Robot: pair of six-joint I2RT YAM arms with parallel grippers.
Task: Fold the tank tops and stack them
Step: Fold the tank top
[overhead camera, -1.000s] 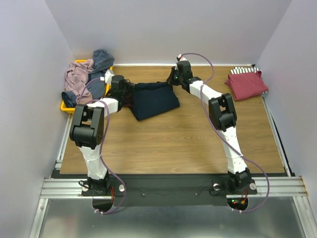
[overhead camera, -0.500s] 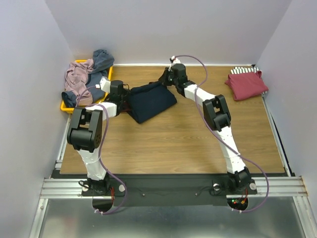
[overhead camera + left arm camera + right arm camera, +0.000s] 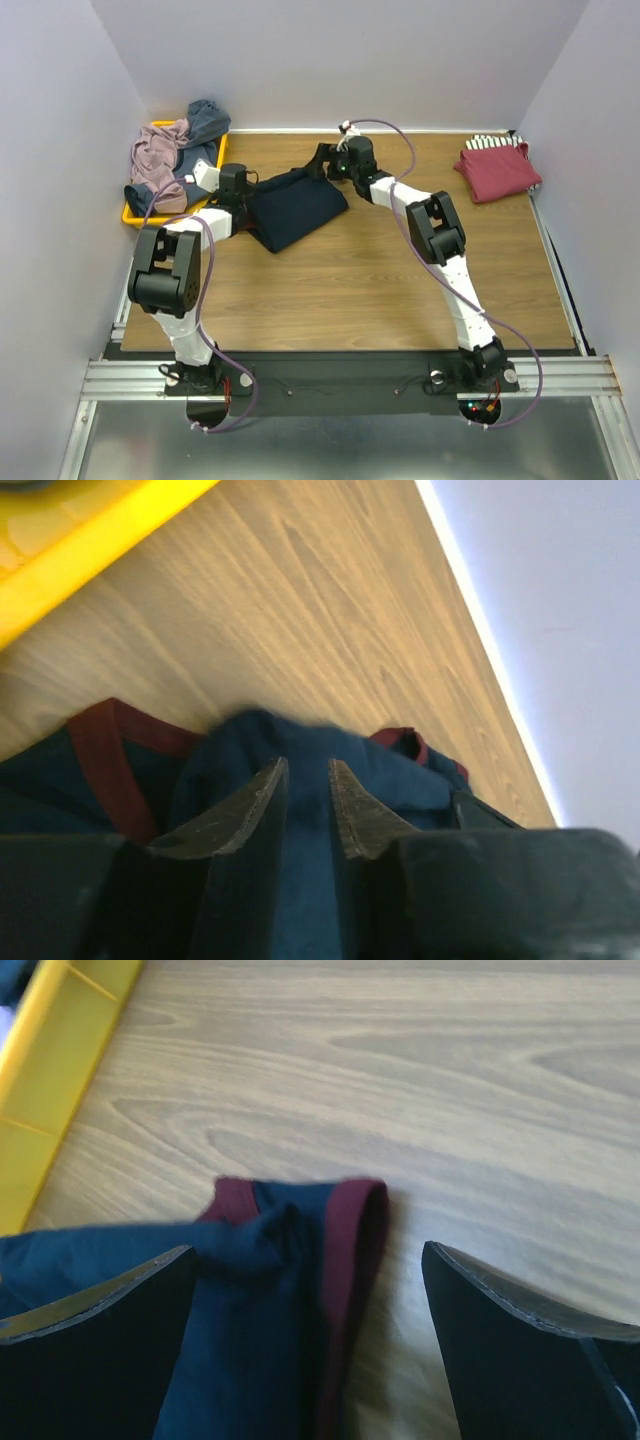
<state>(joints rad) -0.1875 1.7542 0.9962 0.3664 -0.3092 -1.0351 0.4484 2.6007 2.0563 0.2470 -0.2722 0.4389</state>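
Observation:
The navy jersey (image 3: 295, 205) with maroon trim lies folded on the table's back left. My left gripper (image 3: 243, 190) is at its left edge. In the left wrist view it (image 3: 308, 765) stands a little open, with navy cloth (image 3: 250, 740) showing through the narrow gap. My right gripper (image 3: 322, 160) is at the jersey's far corner. Its jaws (image 3: 308, 1250) are wide open, and the maroon-edged corner (image 3: 260, 1300) lies loose between them. A dark red top (image 3: 497, 168) lies folded on a striped one (image 3: 490, 143) at the back right. Mauve (image 3: 152, 160) and grey-blue (image 3: 205, 120) tops are heaped at the far left.
The yellow tray (image 3: 132, 214) under the heap stands against the left wall, right beside the left gripper; its rim shows in both wrist views (image 3: 90, 550) (image 3: 50, 1080). Walls close the table on the left, back and right.
Both grippers went from shut to open and let go of the jersey. Both arms and the jersey shifted a little to the left, and the jersey now lies more slanted.

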